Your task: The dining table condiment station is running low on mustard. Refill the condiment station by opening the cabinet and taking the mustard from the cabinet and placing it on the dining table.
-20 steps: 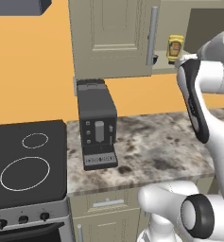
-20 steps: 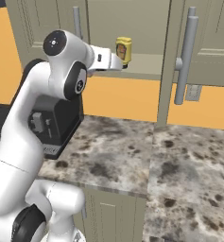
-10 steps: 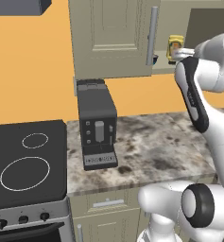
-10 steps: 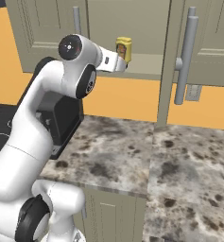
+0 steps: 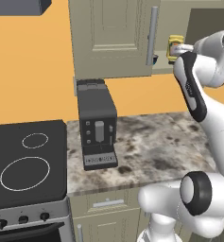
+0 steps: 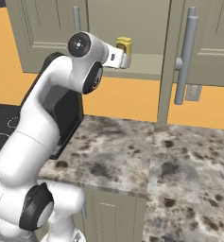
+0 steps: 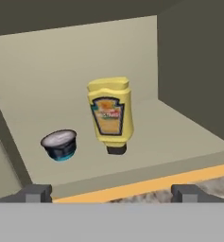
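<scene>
The mustard [image 7: 110,115] is seen standing on its narrow dark cap on the shelf of the open cabinet [image 7: 179,127], straight ahead of the gripper [image 7: 111,191] and centred between the two finger tips [image 7: 36,192], with clear shelf left between. The jaws are spread wide and nothing is held. A small dark cup with a pale lid [image 7: 60,144] is set just beside the bottle, apart from it. Open shelf is left on the bottle's other side up to the cabinet's side wall. The shelf's front edge lies between claw and bottle. Below, a marble counter [image 5: 156,146] carries a black coffee machine [image 5: 96,124].
</scene>
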Available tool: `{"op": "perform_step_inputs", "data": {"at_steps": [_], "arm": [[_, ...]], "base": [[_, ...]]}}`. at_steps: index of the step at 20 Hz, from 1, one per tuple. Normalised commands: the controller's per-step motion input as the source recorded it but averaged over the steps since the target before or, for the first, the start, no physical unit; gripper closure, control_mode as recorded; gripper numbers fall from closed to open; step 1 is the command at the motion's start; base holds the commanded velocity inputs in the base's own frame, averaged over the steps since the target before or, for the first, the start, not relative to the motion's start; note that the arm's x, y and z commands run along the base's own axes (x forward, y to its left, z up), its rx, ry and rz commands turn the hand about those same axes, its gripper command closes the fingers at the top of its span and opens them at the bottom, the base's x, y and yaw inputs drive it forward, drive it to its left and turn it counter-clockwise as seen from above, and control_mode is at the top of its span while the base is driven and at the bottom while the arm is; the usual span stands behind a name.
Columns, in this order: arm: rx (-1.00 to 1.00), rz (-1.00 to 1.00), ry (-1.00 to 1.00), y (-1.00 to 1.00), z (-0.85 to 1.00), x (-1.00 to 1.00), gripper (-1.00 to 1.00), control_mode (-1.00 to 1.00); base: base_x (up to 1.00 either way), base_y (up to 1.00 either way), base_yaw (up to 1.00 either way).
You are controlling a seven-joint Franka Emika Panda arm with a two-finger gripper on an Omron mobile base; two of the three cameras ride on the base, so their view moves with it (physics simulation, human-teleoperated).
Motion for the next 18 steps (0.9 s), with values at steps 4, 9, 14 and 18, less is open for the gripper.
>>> {"op": "perform_step_inputs", "data": {"at_steps": [4,9,14,18], "arm": [[-0.02,0.03,0.00,-0.01,0.11,0.24,-1.00,-1.00],[0.00,0.03,0.00,-0.02,0.00,0.23,-1.00,-1.00],[0.00,0.02,0.00,-0.10,0.00,0.19,-1.00,-1.00],[0.00,0.02,0.00,-0.14,0.00,0.20,-1.00,-1.00]], "base": [[0.00,0.00,0.00],[0.00,0.00,0.00],[0.00,0.00,0.00],[0.00,0.00,0.00]]}}
